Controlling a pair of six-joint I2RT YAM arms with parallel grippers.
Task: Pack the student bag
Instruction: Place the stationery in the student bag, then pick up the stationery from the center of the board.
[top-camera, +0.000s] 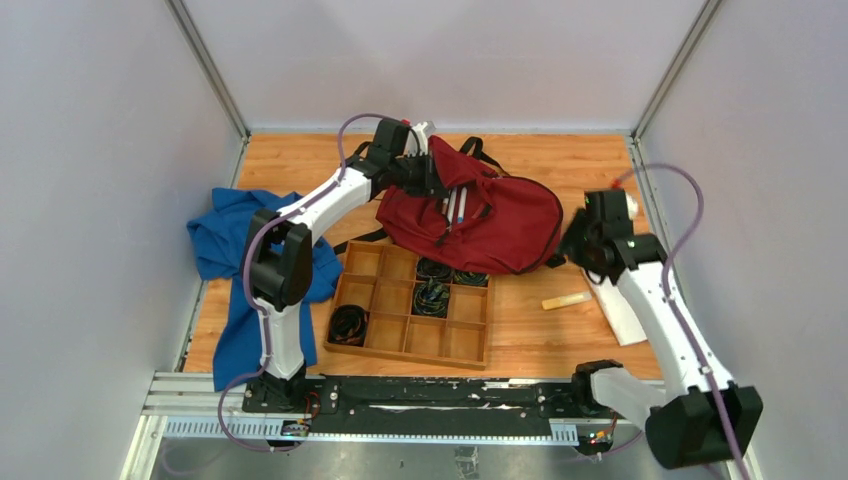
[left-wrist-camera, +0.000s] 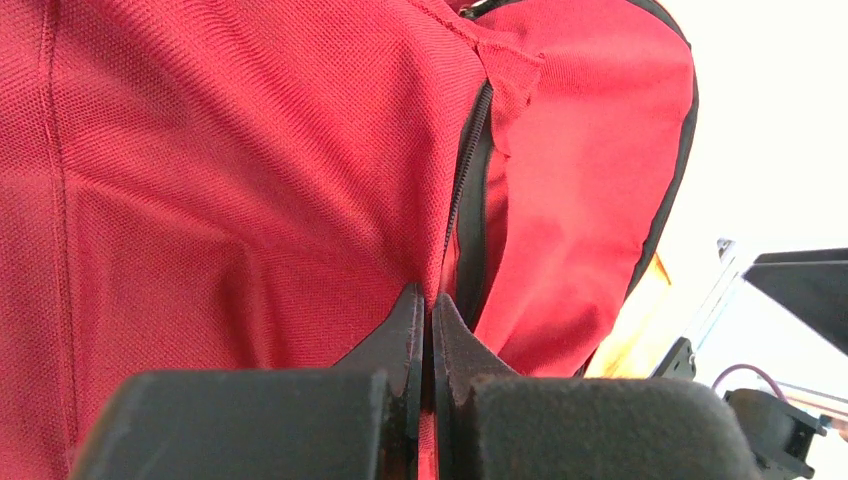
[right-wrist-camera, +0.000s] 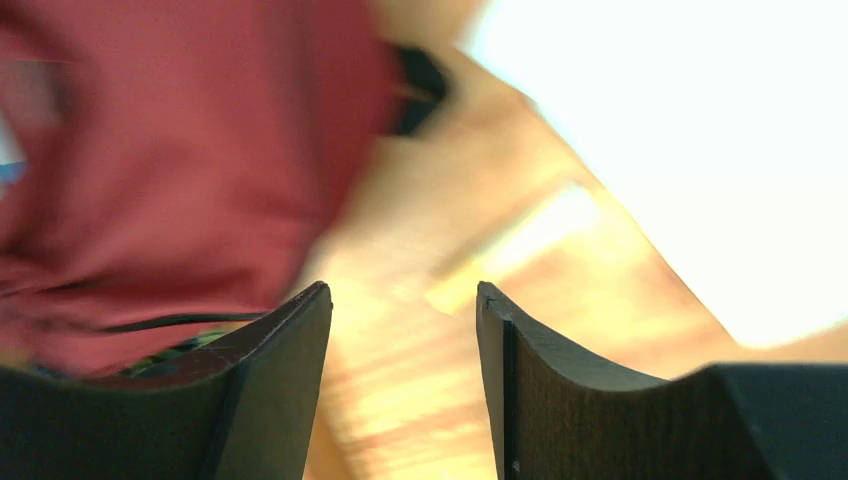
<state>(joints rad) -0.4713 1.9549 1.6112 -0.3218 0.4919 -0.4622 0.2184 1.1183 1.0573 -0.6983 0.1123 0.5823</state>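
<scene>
- A wooden table (top-camera: 540, 160) is seen from above, with two white-and-black robot arms reaching in from its near edge.
- The student bag (top-camera: 500, 225), dark red with black straps, lies slumped at the middle of the table toward the far side. Its near edge meets the far rim of a wooden tray (top-camera: 405, 357).
- The left gripper (top-camera: 425, 170) is at the bag's far left corner. In the left wrist view its fingers (left-wrist-camera: 405, 325) are pressed almost together, with red fabric clamped between them beside a black zipper (left-wrist-camera: 470, 200).
- The right gripper (top-camera: 575, 240) sits just off the bag's right end. Its wrist view is blurred, but it shows the fingers (right-wrist-camera: 300, 330) spread apart with table and the end of a tan stick between them.
- Two pale slender items (top-camera: 455, 210) show at a slit in the top of the bag.
- The tray is divided into compartments, and a few hold dark coiled objects (top-camera: 348, 325).
- A blue cloth (top-camera: 225, 240) lies crumpled left of the tray, partly under the left arm.
- A small tan stick (top-camera: 566, 300) lies on the table right of the tray, near a white flat sheet (top-camera: 625, 315).
</scene>
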